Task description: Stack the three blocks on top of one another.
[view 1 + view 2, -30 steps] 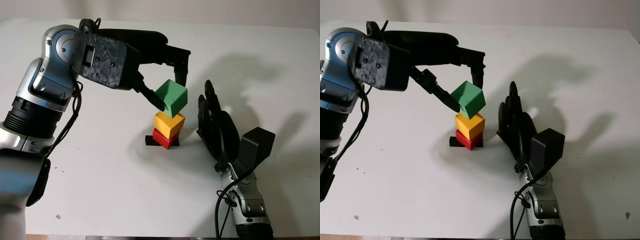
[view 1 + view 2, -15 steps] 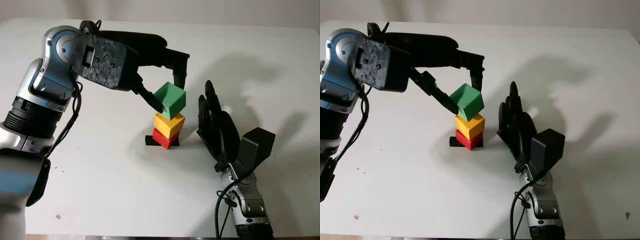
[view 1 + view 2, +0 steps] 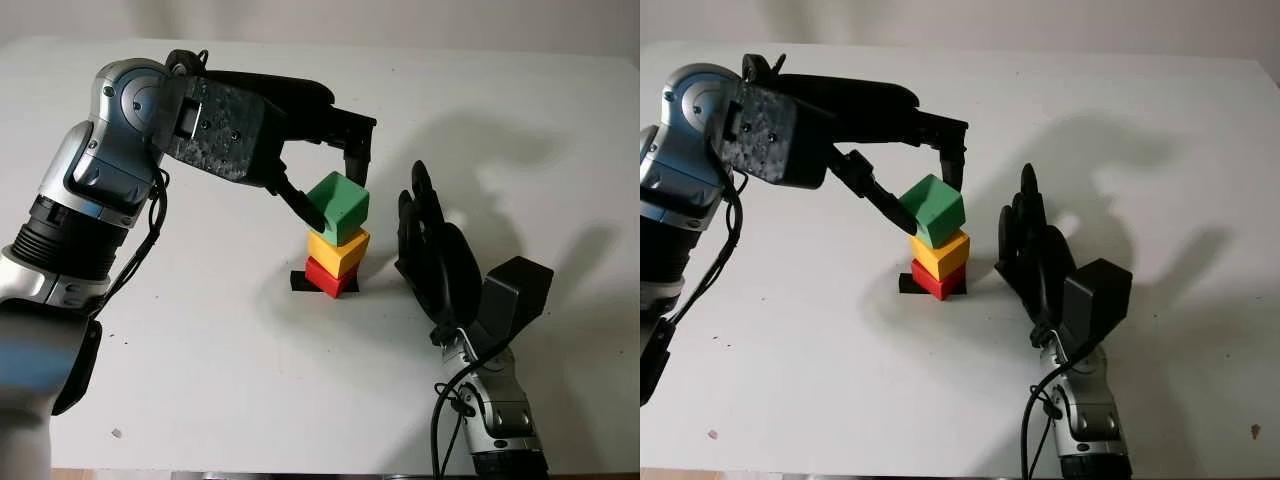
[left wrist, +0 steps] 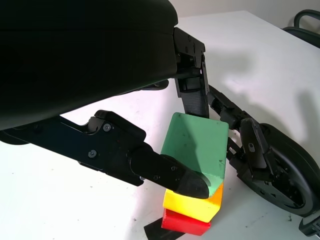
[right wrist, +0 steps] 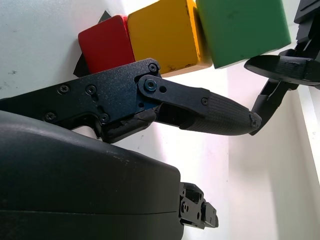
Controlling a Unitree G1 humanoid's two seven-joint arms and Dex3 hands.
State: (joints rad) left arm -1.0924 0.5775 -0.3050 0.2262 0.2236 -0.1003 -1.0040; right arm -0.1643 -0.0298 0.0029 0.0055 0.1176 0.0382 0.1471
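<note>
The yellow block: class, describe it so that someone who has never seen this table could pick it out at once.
On the white table, find the small stack of cubes between the left hand and the open right hand standing beside it. The yellow block is the middle cube. The red block lies under it, and the green block, gripped by the left hand, sits on top of it.

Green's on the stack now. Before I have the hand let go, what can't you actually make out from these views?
- Whether the green block sits flat on the yellow block: the left hand finger hides the seam in the left wrist view.
- The black marker under the red block: mostly covered by the stack.
- The stack's far side: hidden by the blocks themselves.
</note>
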